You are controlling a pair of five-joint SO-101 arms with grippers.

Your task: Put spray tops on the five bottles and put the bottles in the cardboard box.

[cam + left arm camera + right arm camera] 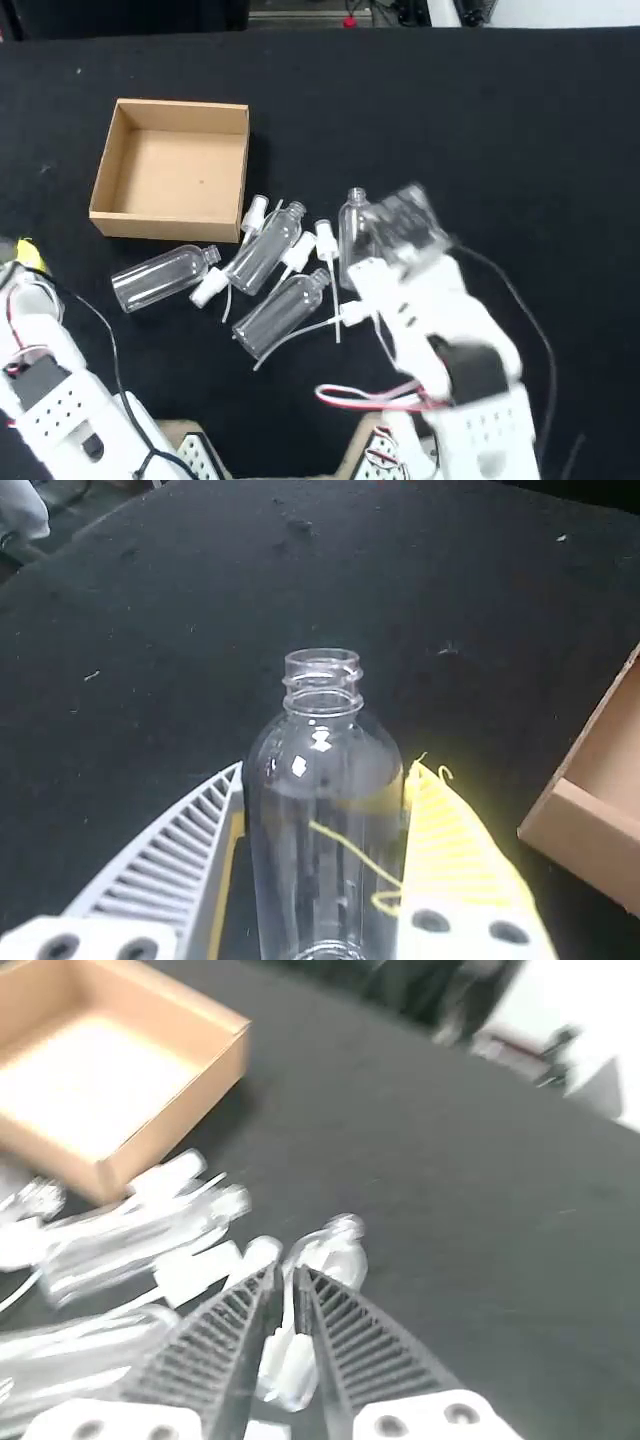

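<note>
**A:** Left wrist view first. What did the left gripper [326, 772] have?

**B:** A clear bottle [312, 820], gripped from both sides, with one grey jaw and one yellow jaw pressed flat against it. Its long axis ran straight away from the camera, with the open threaded neck leading and no top on it. Beyond the neck was the black table [150, 600], and off to one side was a corner of the cardboard box [590, 810].

**A:** And the right gripper [285, 1278]?

**B:** It was almost closed, with only a slim gap. It held nothing; the white spray top [285, 1360] seen between the jaws lay on the table below them. Just past the tips was a second bottle [335, 1250], too blurred to tell whether it stood or lay.

**A:** What about the other bottles?

**B:** In the high view, three loose bottles [265, 250] lay on their sides between the arms and the box. They were clear and uncapped, with their necks angled toward the far right. White loose tops [298, 252] with thin tubes were scattered among them. The box sat farther back on the left, with its open side up.
</note>
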